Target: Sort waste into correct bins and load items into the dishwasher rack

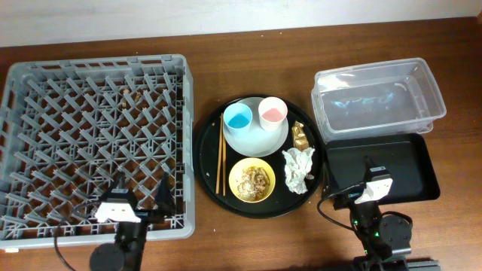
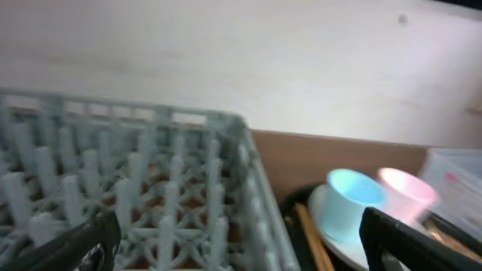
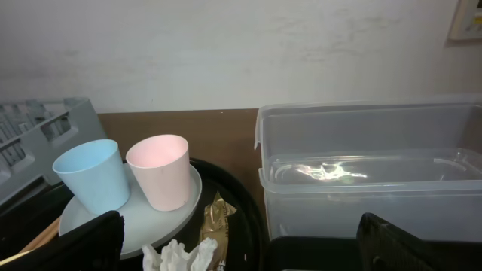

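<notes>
Left claw (image 2: pixel 239 226) hangs above the near right corner of the grey dishwasher rack (image 1: pixel 94 64), its jaws spread wide and gripping nothing. The right claw (image 3: pixel 241 233) hovers over the near left part of the shallow black rectangular tray (image 1: pixel 410 162), equally wide open and empty. The rack fills the left side of the wooden bench (image 1: pixel 226 75), with nothing seen among its pegs.

Between the two arms sits a large round black tray (image 1: pixel 207 147) carrying every item. At its far side a pale plate (image 1: pixel 256 141) bears the blue cup (image 1: pixel 238 117) and the pink cup (image 1: pixel 272 113), both upright and side by side. Two wooden chopsticks (image 1: pixel 221 162) lie along the plate's left edge, running toward the near rim. The yellow bowl (image 1: pixel 233 175) stands just nearer than the plate, with beige food scraps (image 1: pixel 254 179) inside it. To the bowl's right lies the crumpled white napkin (image 1: pixel 298 167), and just beyond it the gold foil wrapper (image 1: pixel 300 135).

The clear plastic tub (image 1: pixel 373 71) stands at the far right, its near edge meeting the far edge of the black rectangular tray.
</notes>
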Available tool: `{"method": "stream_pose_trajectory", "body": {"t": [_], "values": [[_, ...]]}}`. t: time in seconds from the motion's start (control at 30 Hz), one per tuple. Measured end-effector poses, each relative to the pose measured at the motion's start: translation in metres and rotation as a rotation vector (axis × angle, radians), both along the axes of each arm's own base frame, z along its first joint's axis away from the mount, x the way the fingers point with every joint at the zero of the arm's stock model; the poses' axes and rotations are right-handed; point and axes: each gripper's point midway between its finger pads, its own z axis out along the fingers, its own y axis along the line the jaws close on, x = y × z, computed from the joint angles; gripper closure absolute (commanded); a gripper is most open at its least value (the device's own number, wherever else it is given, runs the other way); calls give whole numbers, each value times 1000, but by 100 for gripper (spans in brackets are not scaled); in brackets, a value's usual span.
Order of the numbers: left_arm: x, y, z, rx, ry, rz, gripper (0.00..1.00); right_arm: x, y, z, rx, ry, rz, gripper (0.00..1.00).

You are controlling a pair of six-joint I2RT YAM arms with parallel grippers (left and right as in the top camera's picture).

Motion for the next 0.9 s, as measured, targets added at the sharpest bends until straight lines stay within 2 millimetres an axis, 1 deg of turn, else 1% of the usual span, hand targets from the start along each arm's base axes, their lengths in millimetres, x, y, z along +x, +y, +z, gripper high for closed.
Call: {"method": "stream_pose_trajectory", "body": {"t": [0.03, 0.07, 0.1, 0.13, 0.17, 0.2, 0.23, 0.27, 0.3, 0.33, 0.37, 0.4, 0.43, 0.47, 0.5, 0.53, 0.57, 0.6, 0.63, 0.67, 0.7, 0.73, 0.8, 0.83, 0.87, 0.9], "values": [[-7, -6, 22, 0, -23, -35, 0, 0, 0, 0, 0, 0, 0, 1], [-13, -8, 35, 1, -27, -48, 0, 0, 0, 0, 0, 0, 0, 1], [-16, -9, 42, 2, -22, -54, 0, 0, 0, 0, 0, 1, 0, 1], [-22, -11, 66, 4, -13, -66, 0, 0, 0, 0, 0, 0, 0, 1], [-25, -12, 78, 3, -3, -70, 0, 0, 0, 0, 0, -1, 0, 1], [-25, -15, 91, 17, 22, -85, 0, 0, 0, 0, -1, 0, 0, 1], [-19, -18, 101, 37, 71, -106, 0, 0, 0, 0, 0, 0, 0, 1], [-15, -19, 98, 46, 145, -117, 0, 0, 0, 0, 0, 0, -2, 1], [-1, -21, 95, 60, 288, -137, 0, 0, 0, 0, 0, 1, -2, 1], [1, -23, 78, 65, 459, -158, 0, 0, 0, 0, -1, 1, -3, 1], [6, -26, 76, 68, 567, -187, 0, 0, 0, 0, -1, 1, -3, 1], [28, -30, 84, 65, 641, -222, 0, 0, 0, 0, 0, 1, -3, 1], [39, -35, 84, 55, 689, -256, 0, 0, 0, -1, -1, 2, -3, 1], [50, -46, 87, 30, 706, -323, 5, 0, 0, 0, -1, 1, -3, 1], [53, -54, 78, -2, 755, -380, 40, 0, 0, 0, -1, 1, -3, 2], [54, -59, 68, -26, 801, -410, 68, 0, 0, 0, -1, 1, -3, 1], [53, -65, 60, -50, 845, -444, 72, 0, 0, 0, -1, 1, -3, 1], [49, -76, 53, -54, 887, -485, 72, 0, 0, 0, -1, 1, -3, 1], [41, -96, 43, -28, 939, -548, 72, 0, 0, 0, -1, 1, -3, 1], [37, -106, 35, 4, 974, -557, 70, 0, 0, 0, -1, 1, -2, 1], [30, -122, 28, 49, 1005, -579, 68, 0, 0, 0, -1, 1, -3, 1], [26, -131, 22, 79, 1024, -588, 67, 0, 0, 0, 0, 1, -3, 1], [15, -162, 2, 190, 1082, -595, 66, 0, 0, 0, -1, 1, -3, 2], [15, -169, -3, 216, 1086, -588, 66, 0, 0, 0, 0, 2, -3, 1], [14, -180, -12, 249, 1098, -597, 66, 0, 0, 0, -1, 1, -3, 1], [10, -192, -30, 290, 1148, -607, 66, 0, 0, 0, -1, 1, -3, 1]]}}
